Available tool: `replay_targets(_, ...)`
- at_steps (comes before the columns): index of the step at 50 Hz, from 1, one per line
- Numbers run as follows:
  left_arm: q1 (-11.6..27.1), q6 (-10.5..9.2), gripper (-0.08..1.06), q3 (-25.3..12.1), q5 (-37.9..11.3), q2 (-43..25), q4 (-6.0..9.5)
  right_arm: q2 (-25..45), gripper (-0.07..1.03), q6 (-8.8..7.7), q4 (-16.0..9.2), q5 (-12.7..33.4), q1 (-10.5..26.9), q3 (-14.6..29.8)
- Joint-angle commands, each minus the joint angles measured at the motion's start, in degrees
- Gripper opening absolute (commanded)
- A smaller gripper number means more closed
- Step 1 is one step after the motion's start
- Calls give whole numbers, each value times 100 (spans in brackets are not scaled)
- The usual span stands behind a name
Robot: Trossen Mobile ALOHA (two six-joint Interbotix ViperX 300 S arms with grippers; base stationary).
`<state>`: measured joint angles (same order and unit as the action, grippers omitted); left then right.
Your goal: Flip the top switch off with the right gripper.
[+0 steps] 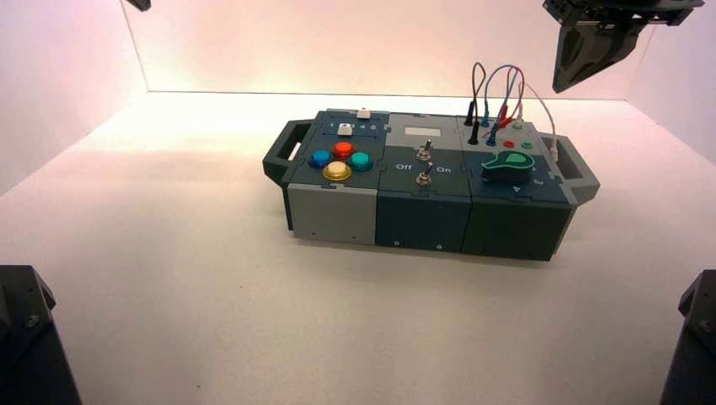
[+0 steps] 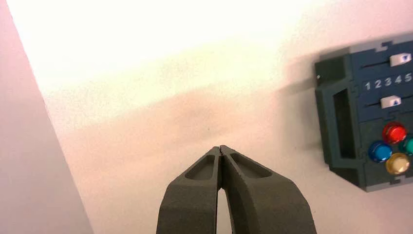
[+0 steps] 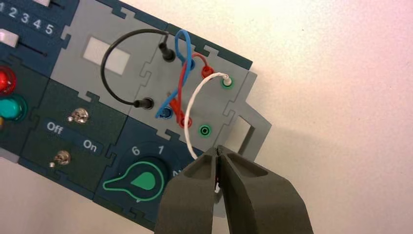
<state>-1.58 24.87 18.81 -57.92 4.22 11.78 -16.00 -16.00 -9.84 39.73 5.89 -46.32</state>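
The box [image 1: 422, 190] stood on the white counter [image 1: 186, 278], a handle at each end. Its middle section carried two small metal toggle switches, one behind the other, with "Off" printed to their left and "On" to their right. The top switch [image 1: 426, 150] was the far one; the lower switch [image 1: 425, 176] sat just nearer. From the right wrist view the top switch [image 3: 78, 115] leaned toward the "On" side, though its exact tilt was hard to tell.

The right pincer [image 1: 583, 52] hung high over the far right corner of the scene, above and beyond the box's right end, well apart from the switches. In its own wrist view the right pincer [image 3: 217, 149] had its two tips pressed together, holding nothing, over the box's right end near the green knob [image 3: 137, 180] and the white wire [image 3: 195, 112].

The left pincer [image 2: 221, 148] was likewise closed on nothing, tips touching, and hovered over bare counter to the left of the box, well clear of the coloured buttons [image 2: 393, 146] on the box's left section. In the high view only a dark corner of it showed at the top edge, left of centre.

Black, blue and red wires [image 1: 494, 93] looped up from the box's far right section.
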Motion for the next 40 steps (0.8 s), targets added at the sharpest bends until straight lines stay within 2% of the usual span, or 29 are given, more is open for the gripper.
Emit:
replay_targets(1, -9, -114, -3, -18, 149, 316, 439, -316, -2, 105, -378, 44, 26, 18)
replay_targets(5, 0, -132, -3, 79, 149, 369, 738, -466, -2, 105, -571, 114, 35, 9)
replay_targets(15, 0, -132, -3, 369, 123, 483, 1310, -853, -2, 114, -1178, 281, 26, -105)
replay_targets(18, 0, -132, -3, 510, 132, 545, 1600, -905, -2, 123, -1292, 378, 35, -141)
replay_targets(19, 0, -141, -3, 536, 149, 554, 1644, -923, -2, 123, -1327, 431, 26, -158)
replay_targets(20, 0, -141, -3, 624, 158, 598, 1811, -949, -2, 132, -1371, 483, 35, -167)
replay_targets(21, 0, -141, -3, 624, 158, 598, 1811, -949, -2, 132, -1371, 483, 35, -167)
replay_targets(22, 0, -141, -3, 782, 220, 694, 2030, -984, -2, 158, -1415, 642, 53, -211)
replay_targets(24, 9, -185, -3, 932, 325, 791, 2180, -1011, -2, 185, -1415, 668, 62, -237)
replay_targets(25, 18, -202, -3, 967, 360, 826, 2206, -1020, -2, 220, -1406, 668, 88, -272)
replay_targets(26, 79, -281, -3, 1187, 571, 993, 2276, -1081, -2, 325, -1406, 642, 114, -334)
replay_targets(27, 141, -299, -3, 1301, 721, 1107, 2276, -1116, -2, 448, -1406, 580, 132, -378)
replay_targets(31, 290, -299, -3, 1521, 1011, 1362, 2250, -1248, -2, 765, -1318, 396, 167, -457)
replay_targets(33, 343, -299, -3, 1591, 1116, 1450, 2241, -1274, -2, 870, -1274, 352, 185, -475)
replay_targets(35, 510, -281, -3, 1714, 1345, 1644, 2215, -1318, -2, 1169, -1125, 255, 220, -492)
replay_targets(36, 571, -264, -3, 1758, 1406, 1705, 2197, -1336, -2, 1230, -1090, 237, 237, -501)
replay_targets(40, 782, -264, -3, 1881, 1608, 1837, 2180, -1362, -2, 1837, -747, 132, 413, -492)
